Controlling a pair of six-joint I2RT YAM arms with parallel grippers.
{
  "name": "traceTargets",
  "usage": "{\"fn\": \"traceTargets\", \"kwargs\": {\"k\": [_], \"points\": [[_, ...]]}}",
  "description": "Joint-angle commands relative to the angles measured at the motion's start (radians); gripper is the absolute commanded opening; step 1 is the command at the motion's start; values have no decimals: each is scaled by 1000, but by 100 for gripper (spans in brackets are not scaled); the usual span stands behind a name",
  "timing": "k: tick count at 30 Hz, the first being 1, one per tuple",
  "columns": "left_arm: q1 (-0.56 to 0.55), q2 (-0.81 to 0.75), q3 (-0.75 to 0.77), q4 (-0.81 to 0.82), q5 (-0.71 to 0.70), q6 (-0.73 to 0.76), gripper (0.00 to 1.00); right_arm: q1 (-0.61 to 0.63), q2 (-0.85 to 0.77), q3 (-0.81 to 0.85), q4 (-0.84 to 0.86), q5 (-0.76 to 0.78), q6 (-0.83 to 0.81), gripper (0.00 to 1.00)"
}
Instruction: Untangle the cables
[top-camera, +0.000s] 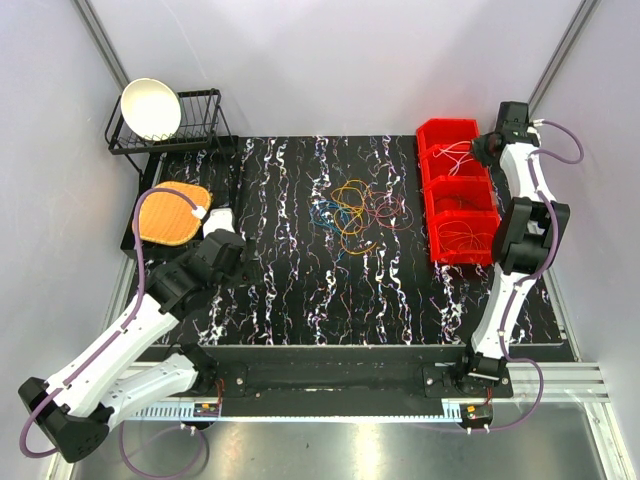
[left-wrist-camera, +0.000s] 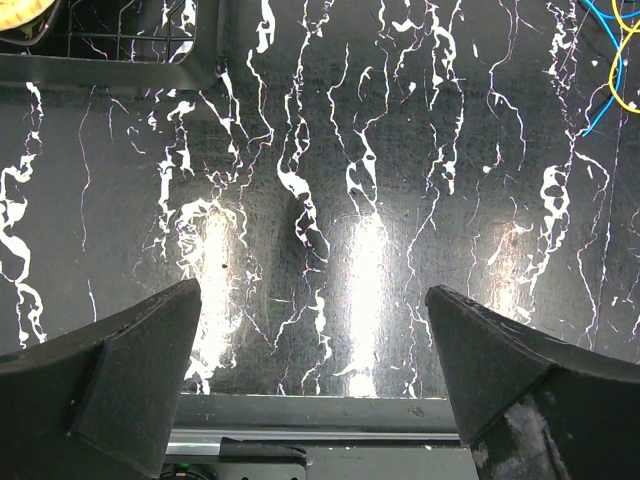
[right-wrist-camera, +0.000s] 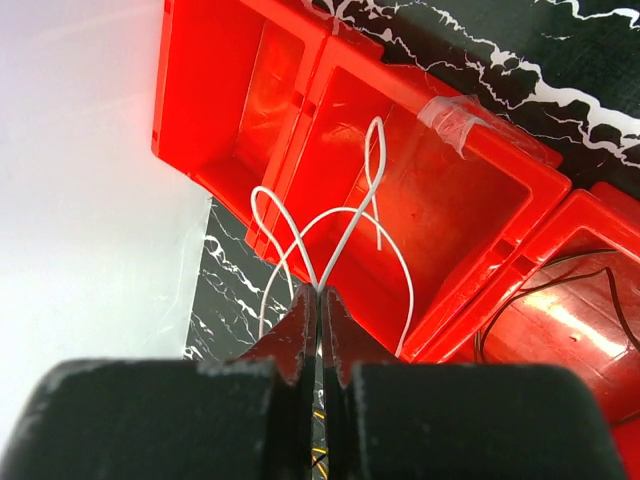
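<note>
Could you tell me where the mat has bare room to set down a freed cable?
Free: the mat strip between the cable tangle and the near edge, and the band between the left tool and that tangle. Crowded: the tangle and the red bins, where the right tool pinches a white cable.

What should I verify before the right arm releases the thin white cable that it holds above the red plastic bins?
1. Right gripper shut on the thin white cable: ok.
2. White cable apart from the tangle of coloured thin cables on the black marbled mat: ok.
3. Cable loops hanging over one compartment only of the red plastic bins: cannot tell; in the right wrist view they cross a divider wall.
4. Left gripper open and empty, over bare mat: ok.
5. Coloured cables all separated: not ok; their loops overlap.
</note>
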Motion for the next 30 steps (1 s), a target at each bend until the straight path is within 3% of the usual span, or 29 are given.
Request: {"fn": "traceTargets", "kwargs": {"k": [1, 3, 4, 5, 8, 14, 22, 30], "points": [[4, -7, 7, 24, -10, -3, 99, -3, -17, 28, 8, 32, 23, 0], [5, -7, 7, 24, -11, -3, 99, -4, -11, 34, 22, -1, 17, 4], [4, -8, 6, 24, -10, -4, 99, -6, -7, 37, 40, -20, 12, 25], [4, -8, 6, 24, -10, -4, 99, -9, -6, 41, 48, -40, 8, 39], [5, -10, 6, 24, -10, -4, 99, -12, -12, 54, 51, -87, 8, 66], [4, -10, 3, 24, -7, -4, 99, -12, -56, 60, 80, -158, -43, 71], [5, -4, 1, 23, -4, -7, 99, -10, -178, -72, 241, -346, -133, 60], [2, -18, -8, 34, 15, -16, 99, 26, -286, -233, 270, -539, -198, 59]]}}
